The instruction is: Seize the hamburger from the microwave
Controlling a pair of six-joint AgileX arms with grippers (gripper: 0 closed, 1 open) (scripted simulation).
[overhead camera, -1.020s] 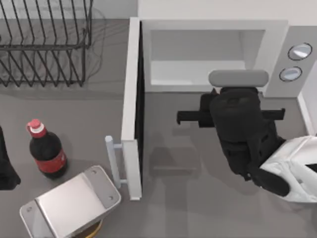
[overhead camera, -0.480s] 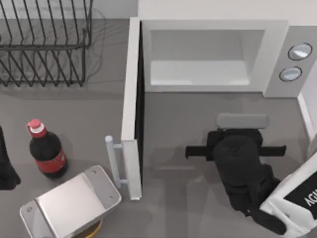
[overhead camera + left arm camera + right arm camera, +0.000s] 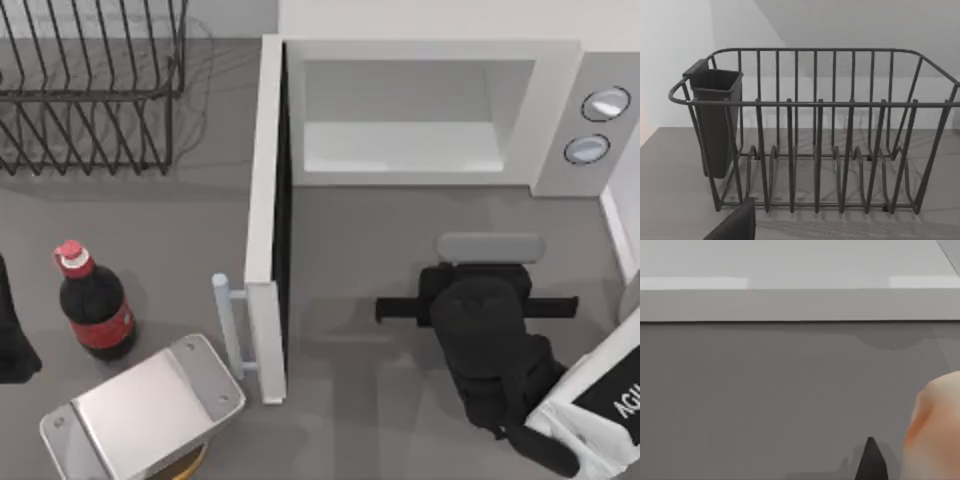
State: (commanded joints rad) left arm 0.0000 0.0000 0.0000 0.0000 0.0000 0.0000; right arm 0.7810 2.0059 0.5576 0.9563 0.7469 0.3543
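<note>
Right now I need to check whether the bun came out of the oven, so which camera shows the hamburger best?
The right wrist view: the hamburger appears as a pale tan lump with an orange patch, close to the camera, outside the microwave. In the top view the right arm covers that spot in front of the microwave. The left wrist view faces the dish rack.

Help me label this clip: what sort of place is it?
Likely a simulated kitchen counter: a microwave with its door open, a wire dish rack and a cola bottle on a grey table.

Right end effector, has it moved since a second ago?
Yes. The right end effector backed away from the microwave opening, toward the table's near edge.
</note>
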